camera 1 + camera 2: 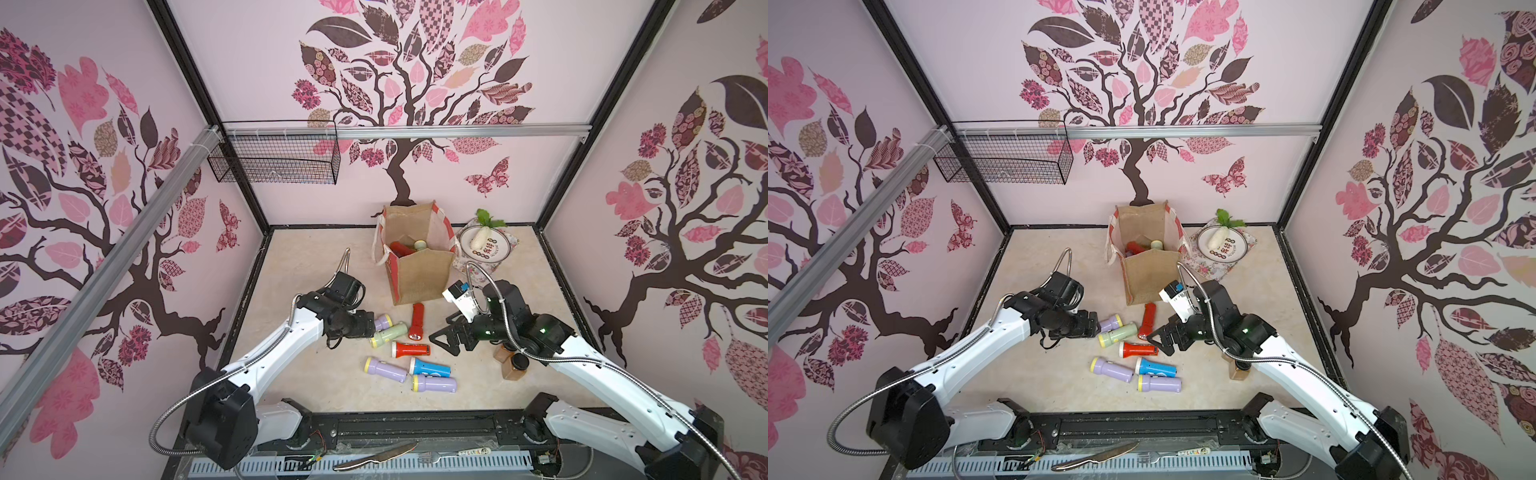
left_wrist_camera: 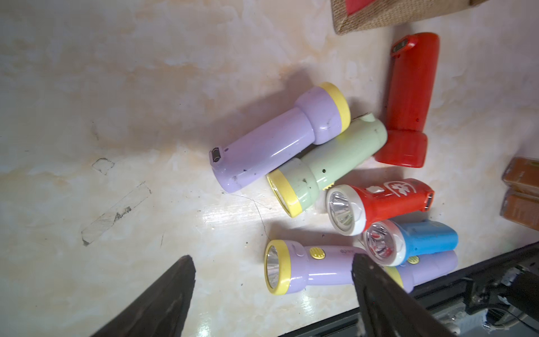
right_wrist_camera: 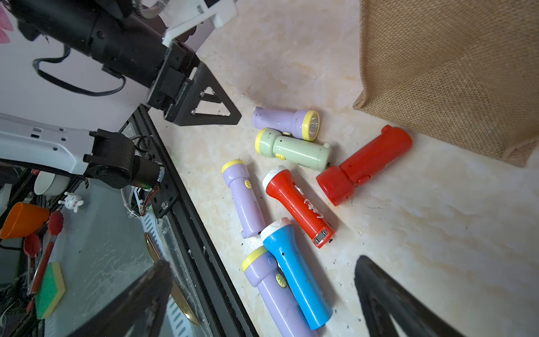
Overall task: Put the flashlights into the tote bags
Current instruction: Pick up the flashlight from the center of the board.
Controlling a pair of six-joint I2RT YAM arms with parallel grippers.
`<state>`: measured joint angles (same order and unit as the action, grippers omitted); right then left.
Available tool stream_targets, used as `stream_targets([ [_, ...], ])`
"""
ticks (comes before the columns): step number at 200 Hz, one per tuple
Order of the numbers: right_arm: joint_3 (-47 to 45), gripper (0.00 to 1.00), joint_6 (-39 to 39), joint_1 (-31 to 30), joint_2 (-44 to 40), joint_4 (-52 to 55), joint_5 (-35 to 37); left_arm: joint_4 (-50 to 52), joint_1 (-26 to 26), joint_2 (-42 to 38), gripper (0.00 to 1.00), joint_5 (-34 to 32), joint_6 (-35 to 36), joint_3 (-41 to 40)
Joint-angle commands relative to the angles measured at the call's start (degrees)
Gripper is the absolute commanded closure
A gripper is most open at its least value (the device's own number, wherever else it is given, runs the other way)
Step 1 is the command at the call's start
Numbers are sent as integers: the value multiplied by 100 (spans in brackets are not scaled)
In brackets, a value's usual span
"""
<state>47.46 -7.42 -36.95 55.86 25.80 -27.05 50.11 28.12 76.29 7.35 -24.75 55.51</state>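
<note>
Tote bag partly hides its flashlights (red, green).

Left half: pale marble tabletop bare, wide room to pass.
Middle: seven small plastic flashlights lying packed, several touching, only narrow gaps.
Beyond them: boxy brown burlap tote bag, mouth open upward.
Right of them: two brown black-capped jars, close together.

I saw tote bag standing at back of table, few flashlights inside. Seven loose flashlights lay before bag, some touching. Plate sat right of bag, radish on it. Jars stood right of pile. Wire basket hung on back wall, left. Knife, fork lay before table, past front edge.
</note>
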Motion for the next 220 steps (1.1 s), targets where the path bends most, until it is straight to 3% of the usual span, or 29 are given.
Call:
stream_targets([
  [1,3,0,149,0,-207,-136,-80,-186,-32,347,16,-125,449,429],
  [77,-233,0,-556,-1,-238,-707,-62,-259,-158,1441,20,-109,1225,843],
  [141,74,0,-493,-3,262,-637,-37,-493,-166,1919,20,-111,1397,1015],
  [220,133,0,-326,-1,279,-594,74,-419,-168,2575,21,-285,1754,1370],
])
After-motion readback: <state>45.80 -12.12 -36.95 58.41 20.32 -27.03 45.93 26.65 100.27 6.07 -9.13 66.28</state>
